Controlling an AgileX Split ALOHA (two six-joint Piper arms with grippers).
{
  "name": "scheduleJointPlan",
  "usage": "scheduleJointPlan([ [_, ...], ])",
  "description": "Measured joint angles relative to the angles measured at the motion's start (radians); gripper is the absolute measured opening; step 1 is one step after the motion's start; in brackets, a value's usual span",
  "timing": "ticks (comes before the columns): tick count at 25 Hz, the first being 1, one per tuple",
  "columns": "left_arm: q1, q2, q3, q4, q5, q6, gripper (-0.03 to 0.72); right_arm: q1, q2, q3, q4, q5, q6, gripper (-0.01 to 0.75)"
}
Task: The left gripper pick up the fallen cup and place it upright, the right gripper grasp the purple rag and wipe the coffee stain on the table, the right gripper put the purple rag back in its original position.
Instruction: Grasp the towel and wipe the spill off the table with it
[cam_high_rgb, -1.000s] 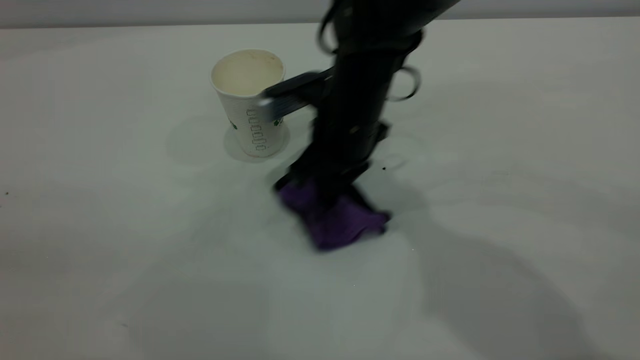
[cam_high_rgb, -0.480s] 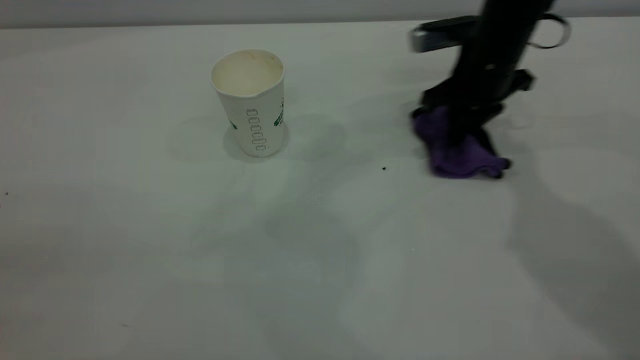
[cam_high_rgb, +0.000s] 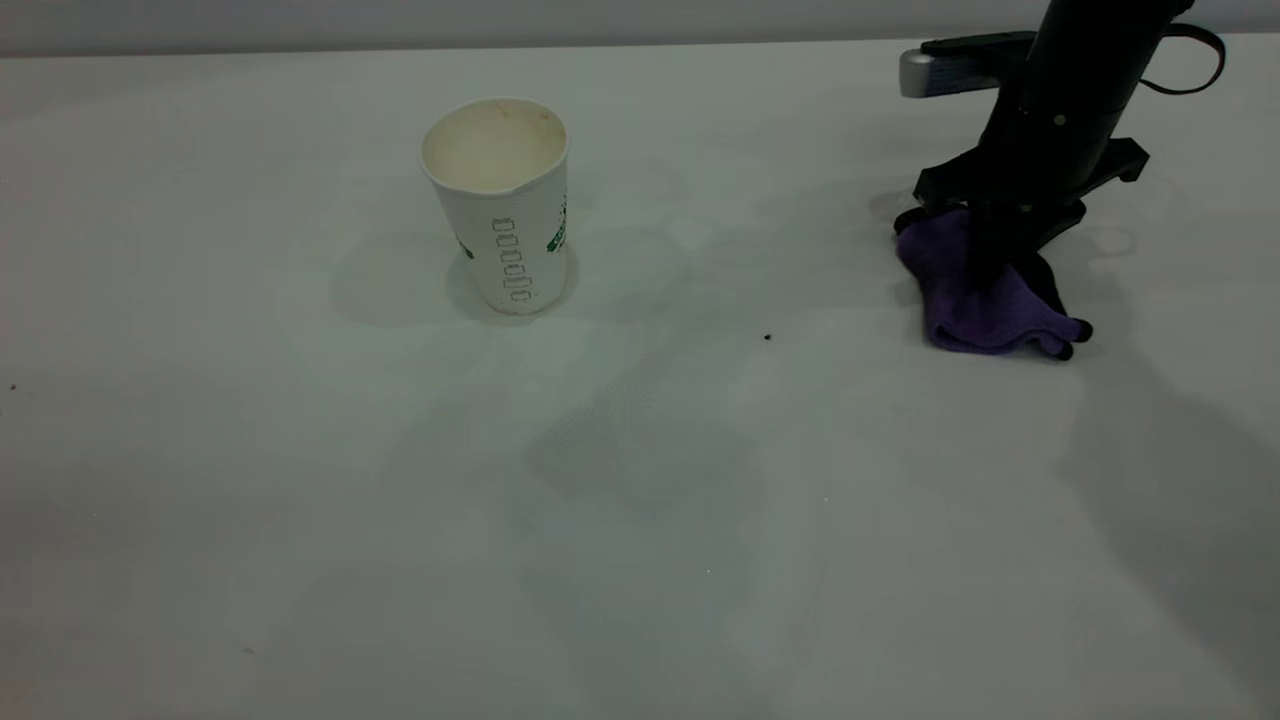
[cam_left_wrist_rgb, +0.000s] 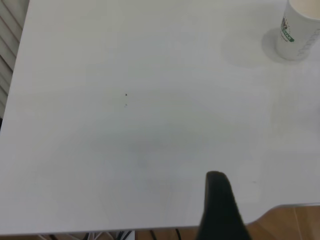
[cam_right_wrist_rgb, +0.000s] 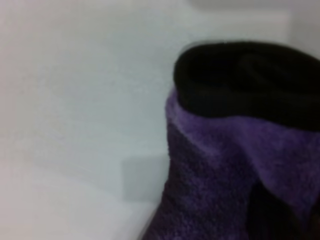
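The cup (cam_high_rgb: 497, 207) stands upright on the table (cam_high_rgb: 300, 500), left of the middle; it also shows in the left wrist view (cam_left_wrist_rgb: 298, 31). My right gripper (cam_high_rgb: 1000, 228) is at the far right, shut on the purple rag (cam_high_rgb: 985, 300). The rag hangs from it and its lower end touches the table. In the right wrist view the rag (cam_right_wrist_rgb: 225, 170) fills the right part of the picture. No coffee stain shows on the table. My left gripper (cam_left_wrist_rgb: 217, 200) is out of the exterior view; only a black part of it shows in the left wrist view, well away from the cup.
A tiny dark speck (cam_high_rgb: 767, 337) lies between the cup and the rag. The table's edge (cam_left_wrist_rgb: 280, 207) and a wooden floor beyond it show in the left wrist view.
My right gripper has carried the purple rag from the middle of the table, near the cup, to the far right. The cup has not moved.
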Motion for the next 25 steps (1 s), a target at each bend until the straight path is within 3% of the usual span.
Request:
scheduleJointPlan([
  [3, 0.000, 0.000, 0.000, 0.000, 0.000, 0.000, 0.532, 0.022, 0.000, 0.000, 0.005, -0.004, -0.012, 0.143],
  [9, 0.000, 0.000, 0.000, 0.000, 0.000, 0.000, 0.532, 0.036, 0.000, 0.000, 0.011, -0.006, -0.016, 0.416],
  [13, 0.000, 0.000, 0.000, 0.000, 0.000, 0.000, 0.532, 0.050, -0.001, 0.000, -0.038, -0.004, 0.019, 0.532],
  [20, 0.000, 0.000, 0.000, 0.000, 0.000, 0.000, 0.532, 0.054, -0.008, 0.000, -0.262, -0.003, 0.237, 0.564],
  [25, 0.000, 0.000, 0.000, 0.000, 0.000, 0.000, 0.532, 0.052, -0.045, 0.008, -0.318, 0.048, 0.285, 0.565],
])
